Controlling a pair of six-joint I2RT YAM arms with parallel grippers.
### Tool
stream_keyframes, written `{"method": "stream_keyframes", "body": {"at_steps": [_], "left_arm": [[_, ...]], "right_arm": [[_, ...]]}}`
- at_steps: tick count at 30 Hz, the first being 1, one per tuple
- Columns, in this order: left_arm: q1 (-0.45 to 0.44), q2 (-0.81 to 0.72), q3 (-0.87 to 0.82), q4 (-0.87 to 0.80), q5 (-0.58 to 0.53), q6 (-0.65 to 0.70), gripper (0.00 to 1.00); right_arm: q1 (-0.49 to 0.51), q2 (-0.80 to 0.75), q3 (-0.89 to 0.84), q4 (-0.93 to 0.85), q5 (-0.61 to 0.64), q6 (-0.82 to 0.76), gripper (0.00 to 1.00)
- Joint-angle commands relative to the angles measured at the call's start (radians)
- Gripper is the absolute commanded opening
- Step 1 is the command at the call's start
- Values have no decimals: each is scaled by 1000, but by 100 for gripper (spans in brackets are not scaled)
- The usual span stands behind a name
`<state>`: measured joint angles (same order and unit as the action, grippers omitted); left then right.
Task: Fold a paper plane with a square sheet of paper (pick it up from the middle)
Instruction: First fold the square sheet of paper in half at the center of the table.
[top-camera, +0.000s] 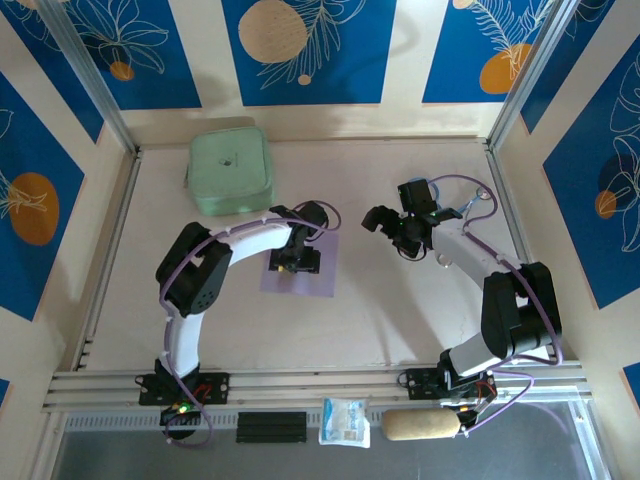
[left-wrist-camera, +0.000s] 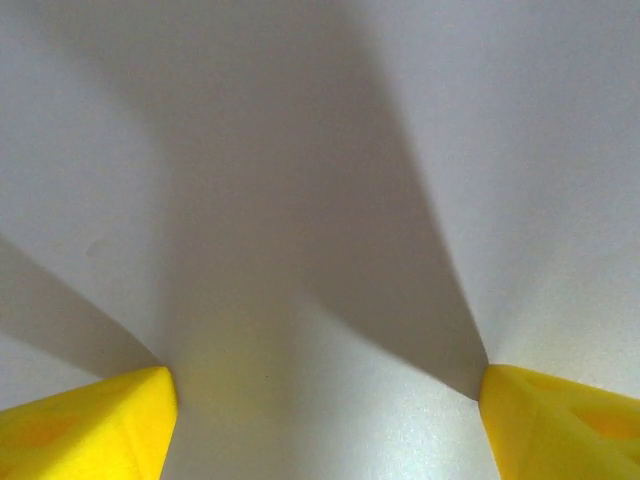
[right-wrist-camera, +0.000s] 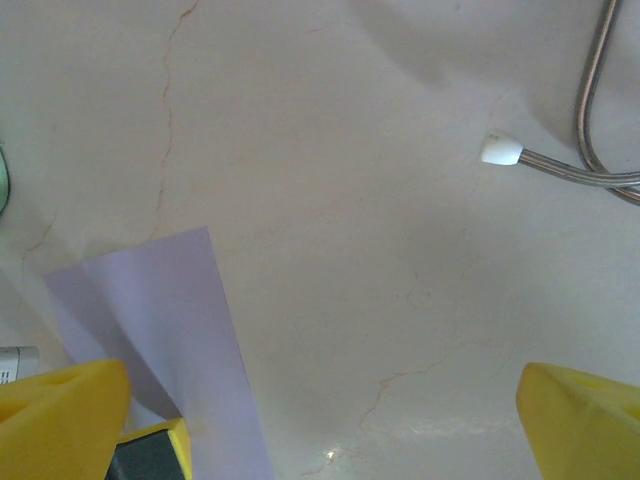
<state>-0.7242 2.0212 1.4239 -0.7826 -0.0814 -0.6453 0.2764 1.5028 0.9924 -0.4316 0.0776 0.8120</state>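
The square sheet of paper is pale lilac and lies flat on the table, left of centre. My left gripper is lowered onto its middle. In the left wrist view the sheet spreads under the gripper, whose yellow fingertips stand wide apart and open with nothing pinched. My right gripper hovers open over bare table to the right of the sheet. Its wrist view shows the sheet's edge at the lower left, beside its own spread fingertips. A paper plane is out of view.
A mint-green pouch lies at the back left, behind the sheet. A metal cable with a white tip lies on the table near the right arm. Walls close the table on three sides, and rails run along the front edge.
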Motion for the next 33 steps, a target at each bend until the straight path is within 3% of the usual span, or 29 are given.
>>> {"method": "stream_keyframes", "body": {"at_steps": [1,9,13,16,20,24,28,33], "left_arm": [[-10,47,-38,-23,-12,-15,76],[-6,-56,-63,56,37,-2,55],[10,-169,-122,205,169,-6,39],[30,-246,-192,356,292,-50,32],[66,-313,-295,586,429,-159,30],[93,-337,-397,800,495,-286,30],[109,-320,-462,857,463,-339,30],[113,-299,-504,816,381,-333,28]], "right_arm": [[-2,14,17,-18,-23,13,100],[-4,7,4,21,-49,19,100],[-14,-19,-20,74,-85,21,100],[-29,-46,-52,142,-154,20,100],[-47,-76,-101,255,-282,29,99],[-39,-70,-126,351,-408,32,95],[3,-29,-122,384,-456,26,87],[61,51,-106,388,-470,44,68]]}}
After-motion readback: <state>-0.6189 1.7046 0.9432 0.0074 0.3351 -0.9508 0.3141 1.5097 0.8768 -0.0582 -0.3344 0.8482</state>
